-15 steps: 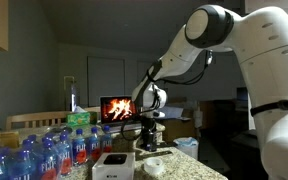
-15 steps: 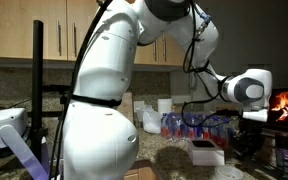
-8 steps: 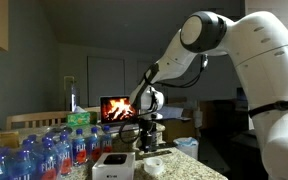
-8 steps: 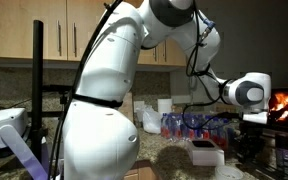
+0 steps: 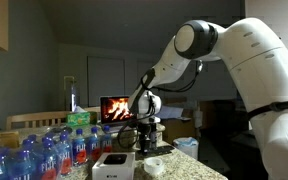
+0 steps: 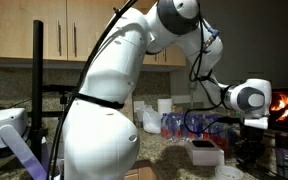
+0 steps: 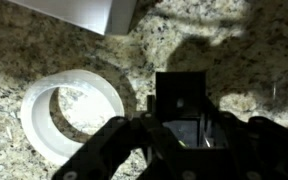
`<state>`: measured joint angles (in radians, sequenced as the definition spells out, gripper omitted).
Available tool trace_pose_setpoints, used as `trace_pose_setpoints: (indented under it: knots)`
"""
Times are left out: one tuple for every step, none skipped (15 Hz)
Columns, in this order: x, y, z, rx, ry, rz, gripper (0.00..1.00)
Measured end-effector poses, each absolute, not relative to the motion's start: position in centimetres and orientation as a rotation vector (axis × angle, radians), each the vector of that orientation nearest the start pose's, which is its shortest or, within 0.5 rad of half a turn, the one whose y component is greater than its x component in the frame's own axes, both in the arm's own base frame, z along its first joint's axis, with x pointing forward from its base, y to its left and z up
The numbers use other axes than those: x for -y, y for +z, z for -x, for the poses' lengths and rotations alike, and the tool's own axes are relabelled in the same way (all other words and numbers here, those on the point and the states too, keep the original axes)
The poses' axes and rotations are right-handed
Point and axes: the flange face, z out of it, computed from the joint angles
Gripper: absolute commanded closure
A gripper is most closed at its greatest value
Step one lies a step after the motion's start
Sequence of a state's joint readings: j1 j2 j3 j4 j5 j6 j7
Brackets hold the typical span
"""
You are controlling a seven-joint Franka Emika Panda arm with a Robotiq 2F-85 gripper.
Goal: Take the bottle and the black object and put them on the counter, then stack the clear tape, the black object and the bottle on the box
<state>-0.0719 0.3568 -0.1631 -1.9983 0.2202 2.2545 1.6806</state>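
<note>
The hand (image 7: 182,122) is seen from above in the wrist view, its two dark fingers (image 7: 144,135) entering from the bottom edge and clamped on the black object (image 7: 182,95). That object is shown only as a dark, squarish top near the centre of the frame. Its sides are hidden by the fingers and by deep shadow, and its contact with the table (image 7: 249,60) cannot be judged. In both exterior views the hand (image 5: 147,138) (image 6: 249,146) is small and dim, and what is gripped cannot be made out there.

The clear tape (image 7: 72,110) lies flat on the table at the left of the wrist view, just beside the hand and apart from it. In an exterior view it is seen as a pale ring (image 5: 154,166) at the bottom centre. The box (image 7: 84,12) is cut off by the top edge of the wrist view, and only a white corner is shown. In both exterior views the box (image 5: 114,164) (image 6: 206,152) rests on the table, partly cropped by the bottom of the frame in one of them.

The table is speckled granite (image 5: 189,158). Water bottles (image 5: 34,152) with blue and red labels are crowded at the lower left of an exterior view. A glowing fire picture (image 5: 115,108) is seen behind the hand in a dim room. Wooden cabinets (image 6: 34,40) fill the upper left of an exterior view, where much of the scene is blocked by the white arm (image 6: 104,110).
</note>
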Motion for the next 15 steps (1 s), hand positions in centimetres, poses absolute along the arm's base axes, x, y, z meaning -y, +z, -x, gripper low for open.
trace_pose_setpoints:
  knots:
    - [13.0, 27.2, -58.3, -2.669, 0.22, 1.612, 0.81]
    - [13.0, 26.9, -58.4, -2.671, 0.222, 1.615, 0.81]
    - [13.0, 26.6, -58.6, -2.672, 0.224, 1.618, 0.81]
    - [12.9, 26.3, -58.7, -2.674, 0.225, 1.622, 0.81]
    - [12.8, 26.1, -58.9, -2.674, 0.226, 1.625, 0.81]
    - [12.7, 25.8, -59.1, -2.674, 0.227, 1.629, 0.81]
    - [12.7, 25.9, -59.2, -2.672, 0.225, 1.631, 0.81]
    - [12.7, 25.9, -59.3, -2.671, 0.224, 1.633, 0.81]
    - [12.6, 25.9, -59.4, -2.671, 0.223, 1.633, 0.81]
    - [12.6, 25.9, -59.4, -2.671, 0.223, 1.633, 0.81]
    - [12.6, 25.9, -59.4, -2.671, 0.223, 1.634, 0.81]
    - [12.6, 25.9, -59.4, -2.67, 0.223, 1.634, 0.51]
    - [12.6, 25.9, -59.4, -2.67, 0.223, 1.634, 0.29]
    - [12.6, 25.9, -59.4, -2.671, 0.223, 1.634, 0.27]
    - [12.6, 25.9, -59.4, -2.67, 0.223, 1.635, 0.25]
